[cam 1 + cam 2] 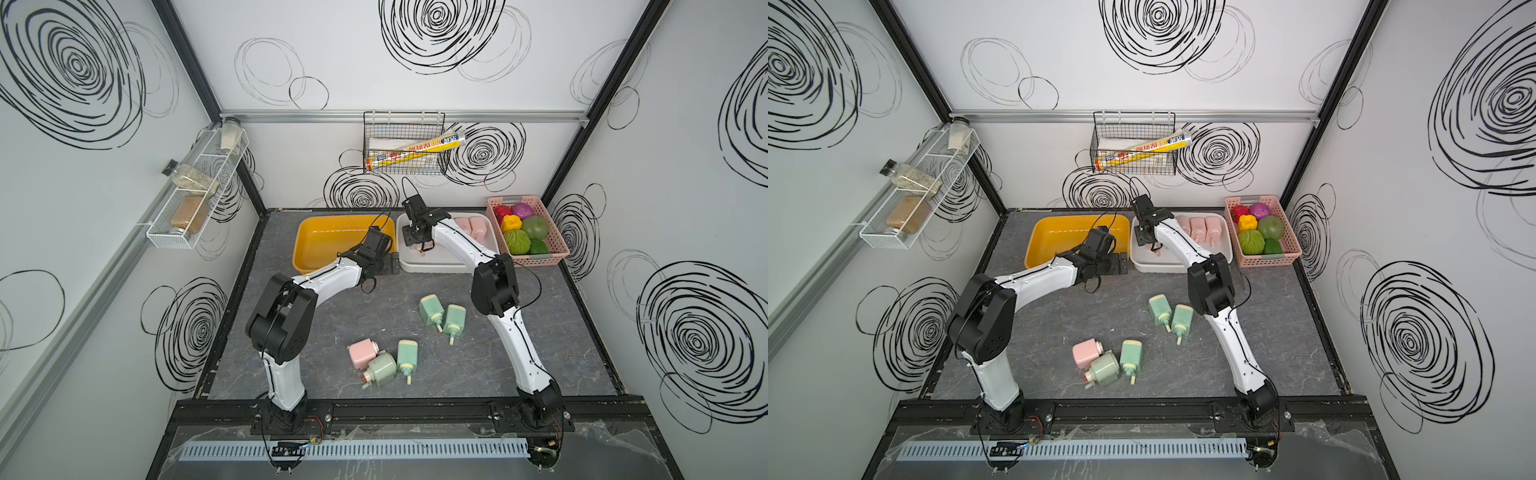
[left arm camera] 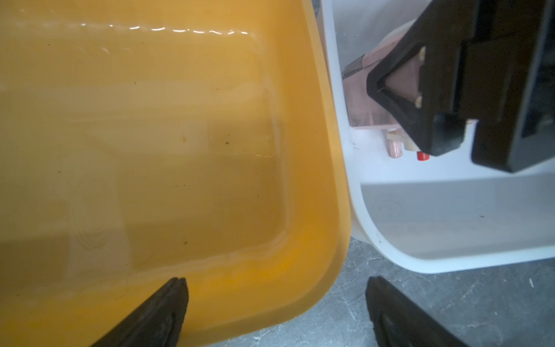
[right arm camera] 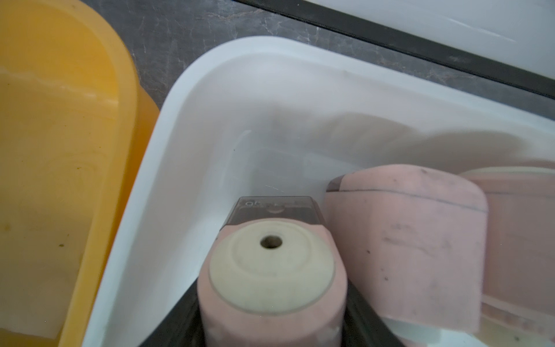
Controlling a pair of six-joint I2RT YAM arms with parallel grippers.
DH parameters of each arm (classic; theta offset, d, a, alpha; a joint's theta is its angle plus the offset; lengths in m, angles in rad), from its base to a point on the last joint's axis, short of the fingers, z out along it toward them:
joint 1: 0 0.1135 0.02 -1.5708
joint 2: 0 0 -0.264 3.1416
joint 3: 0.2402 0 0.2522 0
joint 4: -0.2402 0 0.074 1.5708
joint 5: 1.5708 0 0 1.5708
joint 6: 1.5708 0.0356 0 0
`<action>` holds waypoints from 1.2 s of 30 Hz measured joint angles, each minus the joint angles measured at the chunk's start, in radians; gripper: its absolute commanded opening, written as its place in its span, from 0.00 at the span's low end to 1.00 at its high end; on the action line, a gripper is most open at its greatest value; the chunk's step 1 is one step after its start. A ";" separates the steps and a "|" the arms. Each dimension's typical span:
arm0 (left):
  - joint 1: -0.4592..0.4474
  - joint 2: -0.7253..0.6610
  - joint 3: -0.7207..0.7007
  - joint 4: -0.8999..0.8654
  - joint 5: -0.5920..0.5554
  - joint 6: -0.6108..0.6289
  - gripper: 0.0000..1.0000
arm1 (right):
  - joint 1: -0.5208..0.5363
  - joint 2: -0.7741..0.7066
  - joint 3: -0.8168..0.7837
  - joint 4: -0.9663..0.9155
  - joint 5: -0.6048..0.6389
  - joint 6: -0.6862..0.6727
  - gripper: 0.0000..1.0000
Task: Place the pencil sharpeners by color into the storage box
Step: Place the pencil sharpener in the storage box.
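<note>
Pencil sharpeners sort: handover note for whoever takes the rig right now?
Left gripper: open, empty, over the corner of the empty yellow plastic bin beside the white plastic bin.
Right gripper: shut on a pastel pink pencil sharpener, low inside the white bin.
Done: at least three other pink sharpeners lie in the white bin.
Left: release the held one. One loose pink sharpener and four mint green sharpeners lie on the grey tabletop. The greens probably go in the yellow bin.
</note>
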 measured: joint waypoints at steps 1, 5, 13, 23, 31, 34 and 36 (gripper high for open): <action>0.000 0.000 0.000 -0.003 0.001 0.000 0.99 | 0.000 0.000 0.000 0.000 0.000 0.002 0.50; 0.000 0.001 0.002 -0.006 0.003 0.000 0.99 | 0.000 0.001 0.000 0.003 -0.004 0.003 0.45; 0.000 0.009 0.017 -0.011 0.019 0.004 0.99 | 0.000 0.000 0.013 -0.041 -0.036 0.006 0.42; 0.000 0.009 0.017 -0.012 0.020 0.007 0.99 | 0.000 -0.001 0.026 -0.111 -0.051 -0.002 0.49; 0.000 0.011 0.017 -0.014 0.019 0.007 0.99 | 0.000 -0.001 0.028 -0.112 -0.063 -0.003 0.65; 0.000 0.013 0.017 -0.014 0.019 0.008 0.99 | 0.000 0.001 0.028 -0.114 -0.065 -0.006 0.72; 0.000 0.013 0.018 -0.014 0.019 0.008 0.99 | 0.000 0.005 0.028 -0.115 -0.065 -0.006 0.76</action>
